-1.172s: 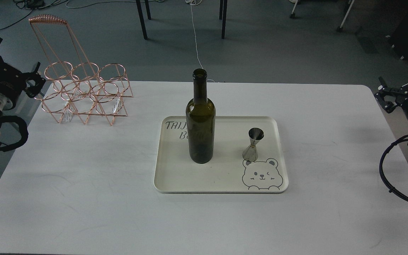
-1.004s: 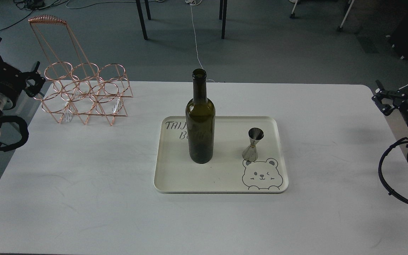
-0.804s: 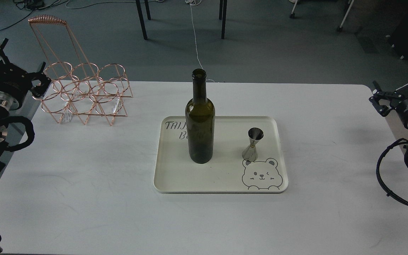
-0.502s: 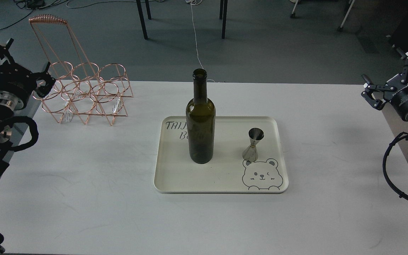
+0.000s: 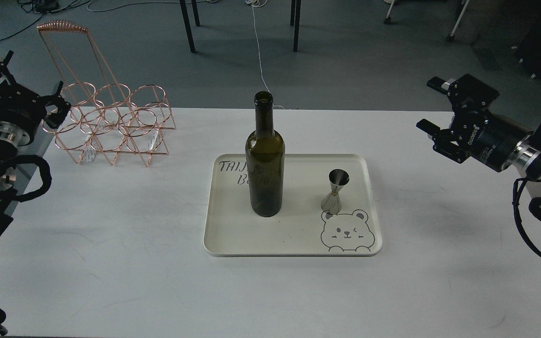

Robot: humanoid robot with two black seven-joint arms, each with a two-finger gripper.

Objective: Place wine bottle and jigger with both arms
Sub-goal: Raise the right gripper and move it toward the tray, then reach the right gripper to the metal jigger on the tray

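White table (image 5: 111,244), cream tray (image 5: 223,234) at centre. Wine bottle (image 5: 265,159): upright on tray; probably heavy, slick, breakable; grip the body. Jigger (image 5: 335,192): beside it, likely light, tippy; pinch the waist. Right gripper (image 5: 432,105) spread, empty; left gripper (image 5: 21,84) spread, empty.

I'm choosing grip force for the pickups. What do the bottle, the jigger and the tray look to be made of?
The wine bottle looks like dark olive glass: glossy and translucent. The jigger looks like polished metal, silver with mirror-like reflections. The tray is matte cream with a printed bear, probably plastic or melamine, though the view leaves that open.
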